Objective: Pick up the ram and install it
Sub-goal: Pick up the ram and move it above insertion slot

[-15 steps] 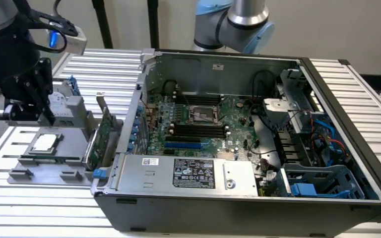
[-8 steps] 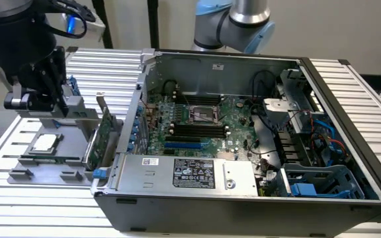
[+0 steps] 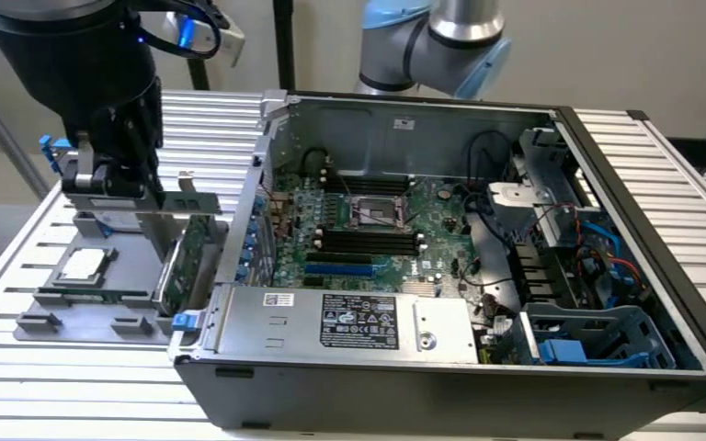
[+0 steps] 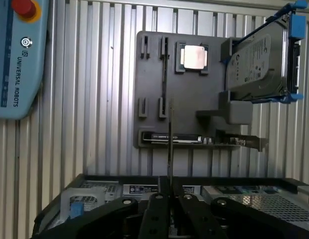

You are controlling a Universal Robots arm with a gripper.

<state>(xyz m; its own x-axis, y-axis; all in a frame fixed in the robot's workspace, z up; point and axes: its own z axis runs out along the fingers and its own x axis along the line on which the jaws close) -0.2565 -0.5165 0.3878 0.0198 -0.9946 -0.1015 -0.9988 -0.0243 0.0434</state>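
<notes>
Firmly clenched on the ram (image 4: 170,144), seen edge-on, the gripper (image 4: 169,186) hangs above the grey tray (image 4: 194,97) beside the open computer case (image 3: 451,390).

1. A pale, plain wall (image 3: 647,46) stands behind the scene.
2. A ribbed metal table (image 3: 34,367) of long slats spans the foreground.
3. A black upright pole (image 3: 283,37) rises behind it.
4. The light is even.
</notes>
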